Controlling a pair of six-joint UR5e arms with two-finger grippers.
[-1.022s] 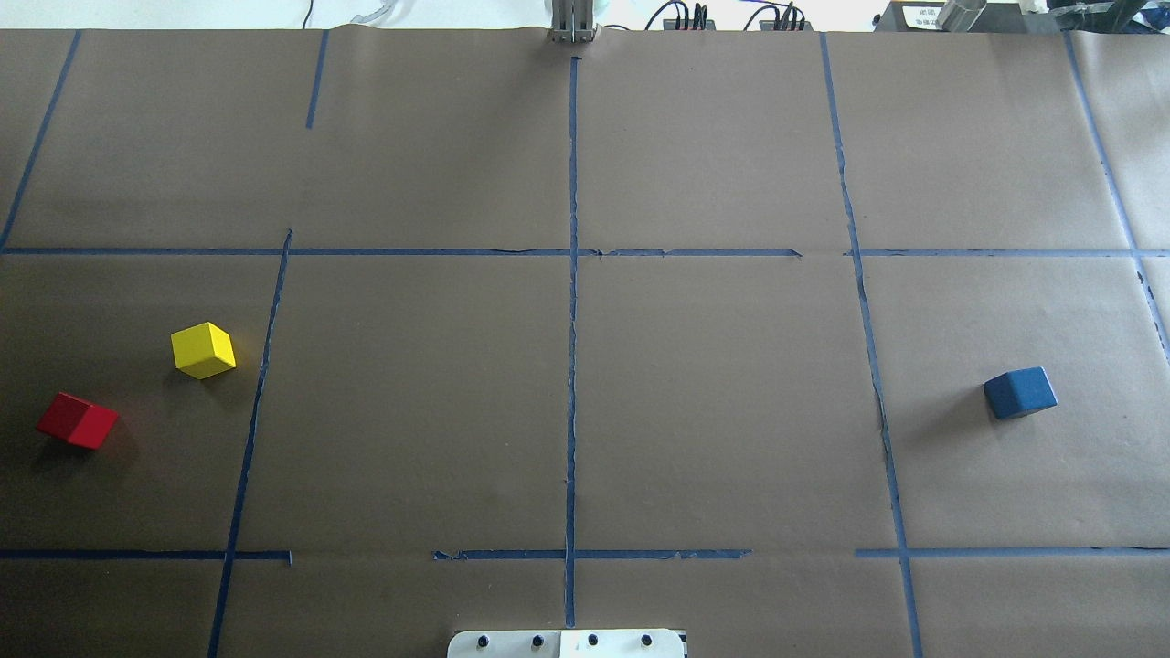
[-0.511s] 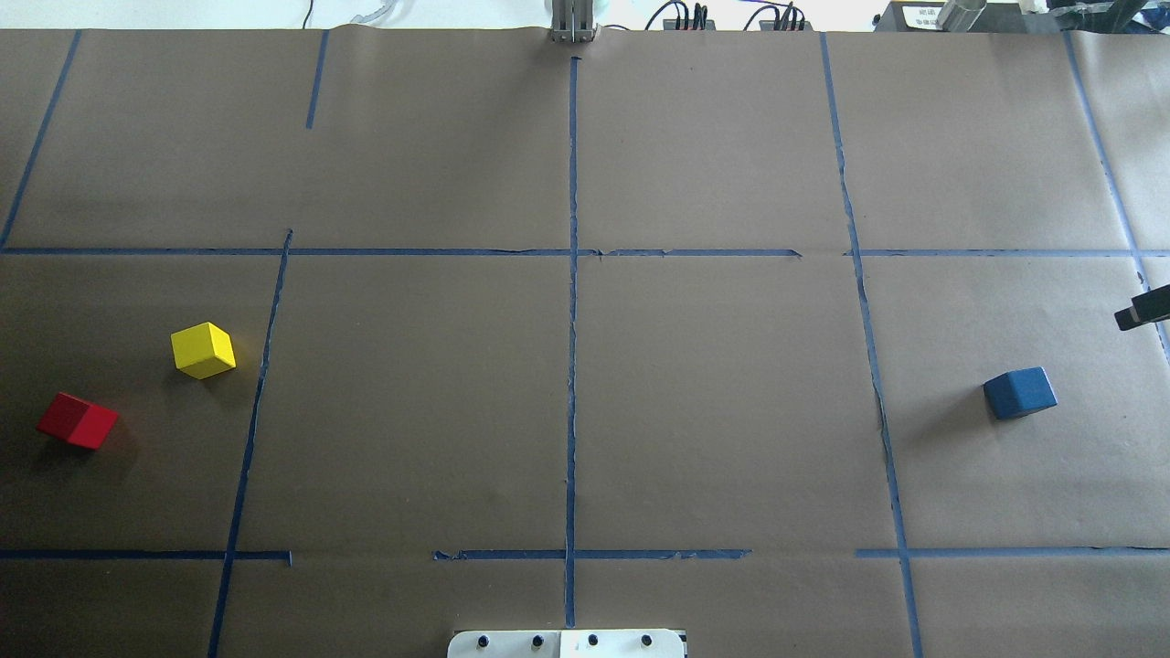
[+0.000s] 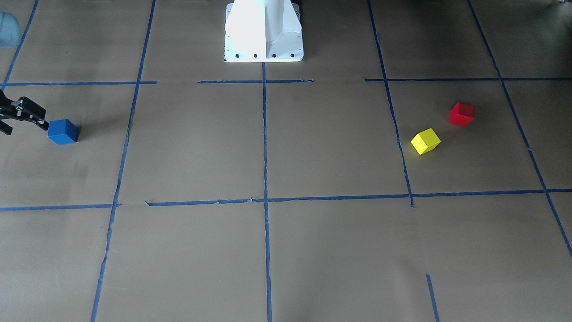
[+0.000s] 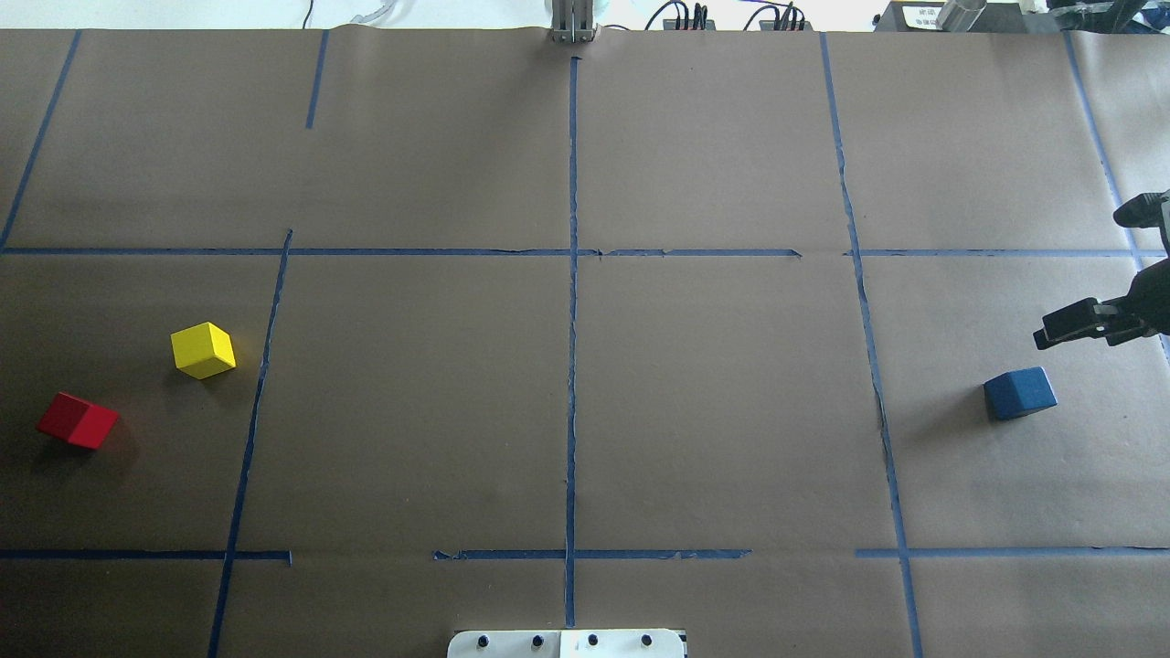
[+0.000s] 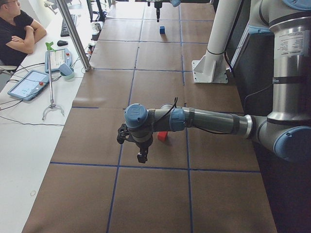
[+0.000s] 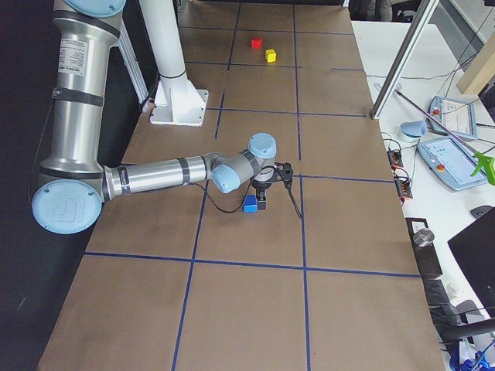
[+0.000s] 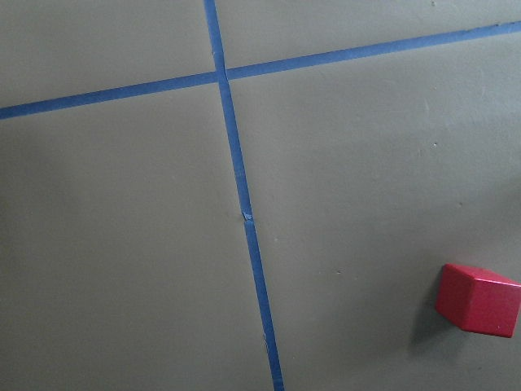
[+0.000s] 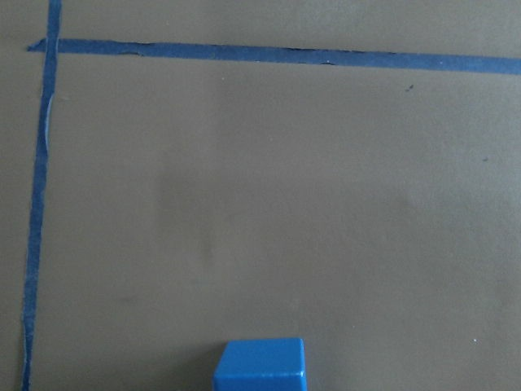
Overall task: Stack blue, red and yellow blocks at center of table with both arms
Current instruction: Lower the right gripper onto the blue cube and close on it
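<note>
The blue block (image 4: pixel 1020 393) (image 3: pixel 63 131) lies on the robot's right side of the table. My right gripper (image 4: pixel 1088 324) (image 3: pixel 24 117) hovers just beyond it, fingers spread and holding nothing; its wrist view shows the blue block (image 8: pixel 260 365) at the bottom edge. On the opposite side lie the yellow block (image 4: pixel 203 350) (image 3: pixel 425 141) and the red block (image 4: pixel 78 420) (image 3: pixel 461 113), a short way apart. Only the exterior left view shows my left gripper (image 5: pixel 142 156), above the table near the red block (image 5: pixel 162 136) (image 7: pixel 478 299); it is open and empty. The center of table (image 4: pixel 573 366) is bare paper.
The white pedestal base (image 3: pixel 263 31) (image 4: pixel 567 643) stands at the robot's edge. A person (image 5: pixel 14 29) sits at a side table with tablets. Metal posts (image 5: pixel 73 34) (image 6: pixel 402 62) stand at the far table edge.
My right gripper has come into the overhead view from the right edge and moved left, closer to the blue block. None of the three blocks has moved.
</note>
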